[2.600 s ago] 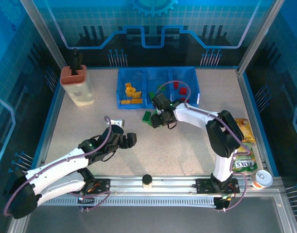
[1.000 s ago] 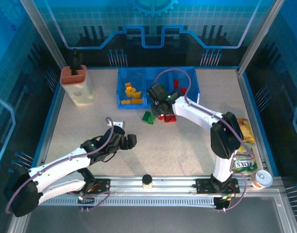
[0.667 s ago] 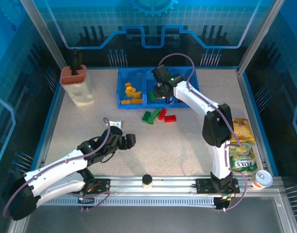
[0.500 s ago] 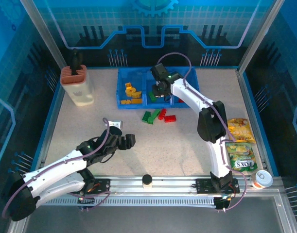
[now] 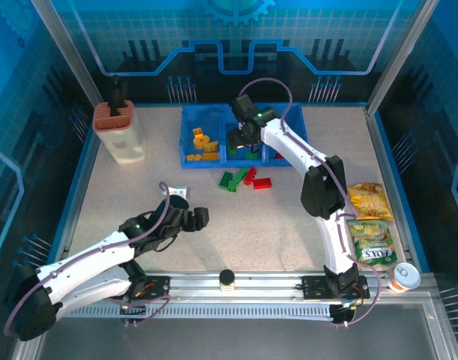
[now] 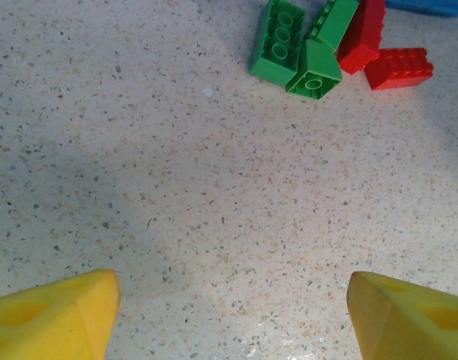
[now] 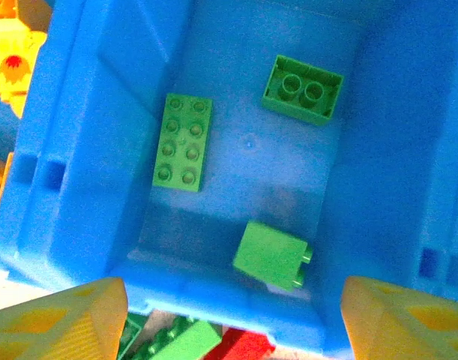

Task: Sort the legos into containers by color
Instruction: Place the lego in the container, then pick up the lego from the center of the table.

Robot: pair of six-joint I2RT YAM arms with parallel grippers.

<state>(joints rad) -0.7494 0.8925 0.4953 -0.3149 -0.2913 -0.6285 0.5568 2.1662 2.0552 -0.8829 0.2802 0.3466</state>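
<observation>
While hovering over the middle compartment of the bin (image 7: 378,112) at upper centre, gaping wide and gripping nothing: right hand (image 5: 242,137). Lying inside, three green legos (image 7: 182,142); waiting on the desk (image 6: 214,187) just below, more green and red legos (image 6: 399,67). Idling open and empty: left hand (image 6: 229,315). Likely handling light, rigid, slick; pinching across flat sides.

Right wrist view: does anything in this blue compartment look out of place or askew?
No wrong colour: all three bricks in the compartment are green. Two bricks look odd: the near one lies tipped on its side, studs pointing sideways, and the square one lies upside down, while the long brick sits studs up.
</observation>
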